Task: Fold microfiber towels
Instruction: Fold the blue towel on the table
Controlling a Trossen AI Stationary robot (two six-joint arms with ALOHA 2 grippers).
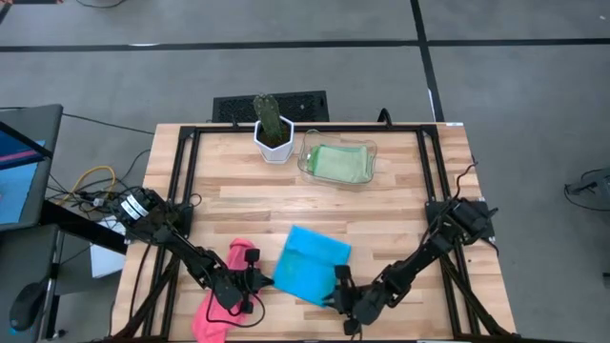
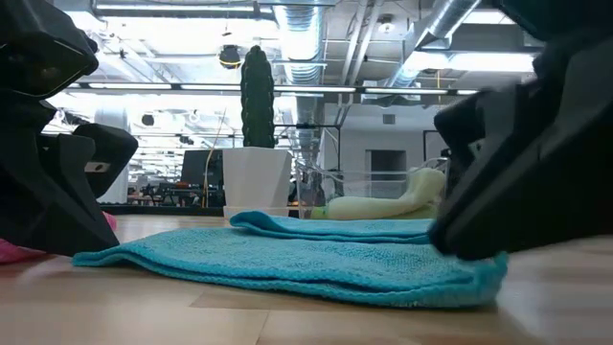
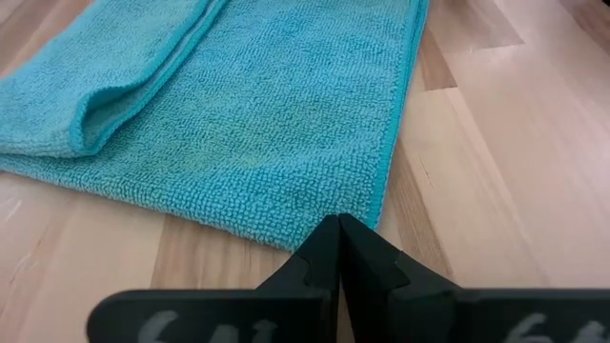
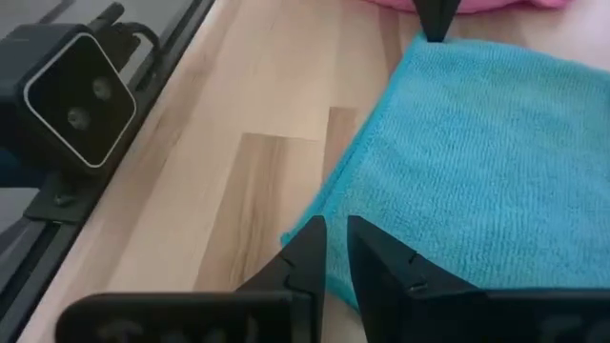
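Nearest us in the low view, the turquoise towel [image 2: 316, 259] lies flat on the table [image 2: 287, 321], partly folded, one layer lapped over another toward the rear. In the high view it sits at the lower middle of the frame [image 1: 313, 263], on pale wooden planks [image 1: 400, 205] framed by black rails.

We see the left gripper [image 1: 259, 281] at the lower left of the high view, just beside the turquoise towel's left edge. Its fingers are pressed together with nothing between them, the tips [image 3: 337, 250] resting at the cloth's near hem. The right gripper [image 1: 339, 297] sits at the lower centre, at the towel's bottom right corner. Its fingers [image 4: 307, 250] stand a narrow gap apart, straddling the towel's edge; we cannot tell whether they actually pinch the cloth.

The pink towel [image 1: 225, 288] lies crumpled at the lower left, under the left arm. A light green towel [image 1: 338, 163] rests in the clear tray [image 1: 307, 160] at the upper middle, beside a cactus in a white pot [image 1: 273, 127].

Beyond the table, the low view shows a workshop ceiling with ducts [image 2: 297, 29] and strip lights. The high view shows grey floor [image 1: 515, 86] around the table and a camera mount [image 4: 71, 95] at its edge
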